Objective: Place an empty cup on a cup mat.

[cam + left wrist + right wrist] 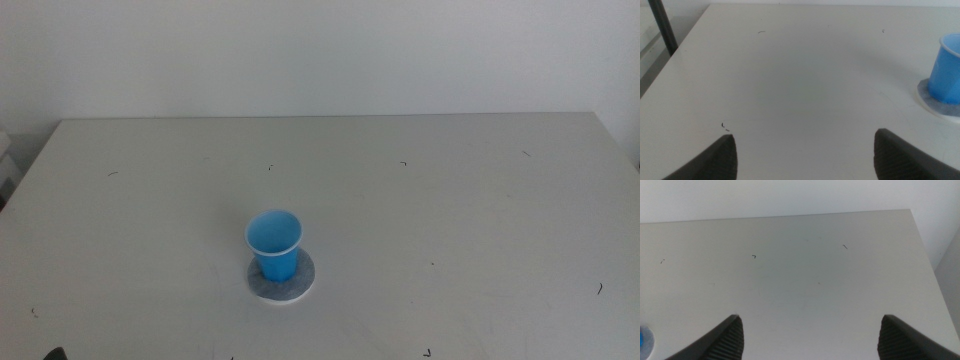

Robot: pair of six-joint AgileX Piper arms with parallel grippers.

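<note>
Standing upright on the cup mat (281, 283), the cup (274, 244), open mouth up and showing nothing but blue inside, slightly left of the middle of the table (450, 210) and toward its near edge in the middle view. Resting a little off the mat's centre, leaving a wider crescent of grey felt and white edge showing on the near-right side. Sitting well clear of both claws, touched by neither. Hovering low over bare tabletop at the near left, the left gripper (805, 155), jaws spread wide apart and holding nothing; appearing in its wrist view only as two dark tips, with the cup (946, 70) and the mat (935, 102) lying beyond and off to the right-hand jaw's side, cut by the picture's edge, well apart from that jaw. Moving at the near right, the right gripper (810, 340), jaws likewise gaping and gripping nothing, facing the far right corner of the table (815, 280); catching only a sliver of blue and pale edge at the extreme corner of its wrist view, too small to be told apart as cup or mat, off beyond the left-hand jaw. Showing only a dark tip of the left gripper in the middle view. Lying scattered over the pale tabletop, a few small dark marks (404, 164).
</note>
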